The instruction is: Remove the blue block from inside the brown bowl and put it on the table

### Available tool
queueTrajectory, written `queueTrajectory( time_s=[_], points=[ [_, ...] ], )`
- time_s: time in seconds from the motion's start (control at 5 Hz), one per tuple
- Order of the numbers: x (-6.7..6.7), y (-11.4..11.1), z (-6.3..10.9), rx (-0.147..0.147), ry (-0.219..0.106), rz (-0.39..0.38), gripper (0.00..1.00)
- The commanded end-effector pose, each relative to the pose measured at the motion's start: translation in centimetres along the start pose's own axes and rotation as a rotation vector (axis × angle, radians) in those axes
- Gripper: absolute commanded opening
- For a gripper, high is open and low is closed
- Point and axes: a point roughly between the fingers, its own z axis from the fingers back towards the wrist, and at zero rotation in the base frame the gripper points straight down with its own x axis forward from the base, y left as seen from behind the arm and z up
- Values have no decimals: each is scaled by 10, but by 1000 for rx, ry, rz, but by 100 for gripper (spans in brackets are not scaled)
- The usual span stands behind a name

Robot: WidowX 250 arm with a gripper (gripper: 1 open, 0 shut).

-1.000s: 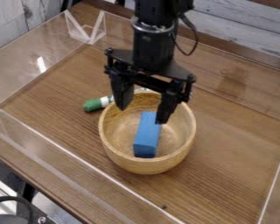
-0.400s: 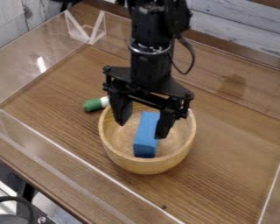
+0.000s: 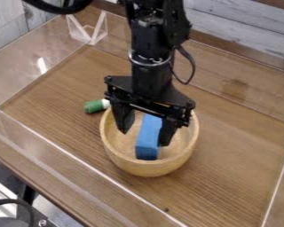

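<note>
The blue block point(image 3: 147, 140) lies inside the brown bowl point(image 3: 121, 158), slanting up against the bowl's inner wall. The bowl rests on the table point(image 3: 240, 133) a little in front of its middle. My gripper point(image 3: 145, 127) points straight down with its black fingers dipped into the bowl. It is open, one finger standing on each side of the block's upper end. No finger visibly presses on the block. The upper end of the block is partly hidden behind the gripper's body.
A white marker with a green cap point(image 3: 98, 105) lies on the table just left of the bowl, partly behind the gripper. Low clear acrylic walls point(image 3: 61, 173) ring the tabletop. A clear acrylic stand point(image 3: 88, 33) sits at the back left.
The gripper has sunk lower into the bowl, so its open fingers now straddle the block. The block, bowl and marker have not moved.
</note>
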Motion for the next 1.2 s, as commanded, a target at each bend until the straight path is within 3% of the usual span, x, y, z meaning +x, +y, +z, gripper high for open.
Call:
queueTrajectory(
  time_s=[0.0, 1.0],
  points=[
    [5, 1, 3, -9, -30, 16, 100],
    [10, 7, -12, -32, -34, 56, 100]
  ],
)
